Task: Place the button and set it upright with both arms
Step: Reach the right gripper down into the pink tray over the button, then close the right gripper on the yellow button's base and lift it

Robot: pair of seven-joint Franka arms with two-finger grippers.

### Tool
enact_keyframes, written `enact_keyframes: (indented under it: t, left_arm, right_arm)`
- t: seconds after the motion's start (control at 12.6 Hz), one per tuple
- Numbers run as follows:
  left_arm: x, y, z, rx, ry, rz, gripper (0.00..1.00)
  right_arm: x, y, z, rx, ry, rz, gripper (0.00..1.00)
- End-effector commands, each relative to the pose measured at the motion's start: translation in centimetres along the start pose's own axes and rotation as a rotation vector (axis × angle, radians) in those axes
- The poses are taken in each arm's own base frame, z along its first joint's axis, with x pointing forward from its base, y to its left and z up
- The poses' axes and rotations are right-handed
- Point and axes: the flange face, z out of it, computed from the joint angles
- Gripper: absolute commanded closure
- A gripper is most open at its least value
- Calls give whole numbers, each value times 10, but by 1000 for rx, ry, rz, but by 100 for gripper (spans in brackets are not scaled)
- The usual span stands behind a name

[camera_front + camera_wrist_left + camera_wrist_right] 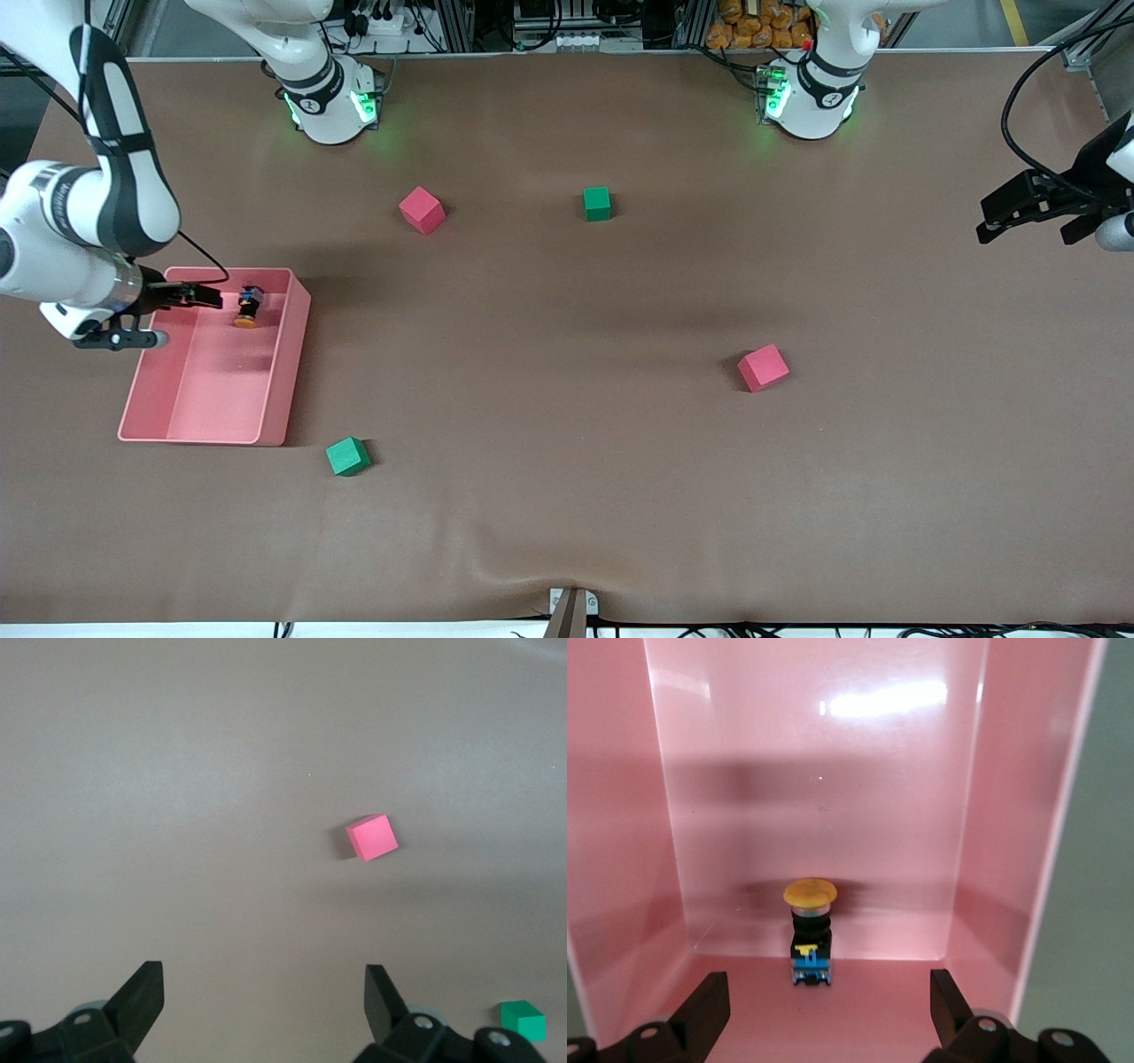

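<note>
Right hand [213, 297] open, empty, beside button [247, 307]: orange cap, black-blue body, lying in pink bin [283, 372]

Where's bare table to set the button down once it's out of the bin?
Bare brown table lies among the four cubes. The orange-capped button lies in the pink plastic bin, the open right gripper beside it. The open left gripper waits at its end.

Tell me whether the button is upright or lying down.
Lying down: the button rests on its side in the tray, cap pointing sideways.
</note>
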Motion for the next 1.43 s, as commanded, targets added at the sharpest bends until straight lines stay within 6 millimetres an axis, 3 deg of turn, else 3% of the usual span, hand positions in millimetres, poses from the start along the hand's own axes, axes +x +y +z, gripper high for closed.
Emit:
enact_keyframes:
  t: [0.0, 0.16, 0.63, 1.35]
  left_arm:
    - [0, -1, 1, 9, -12, 7, 0]
    - [0, 1, -1, 9, -9, 6, 0]
    - [1, 1, 2, 9, -13, 7, 0]
    - [0, 5, 2, 9, -13, 16, 0]
  right_arm:
    - [-19, -7, 26, -12, 29, -23, 0]
    - [-29, -13, 49, -18, 63, -30, 0]
    - [-24, -15, 81, -23, 56, -37, 0]
    - [-19, -16, 106, -28, 55, -41, 0]
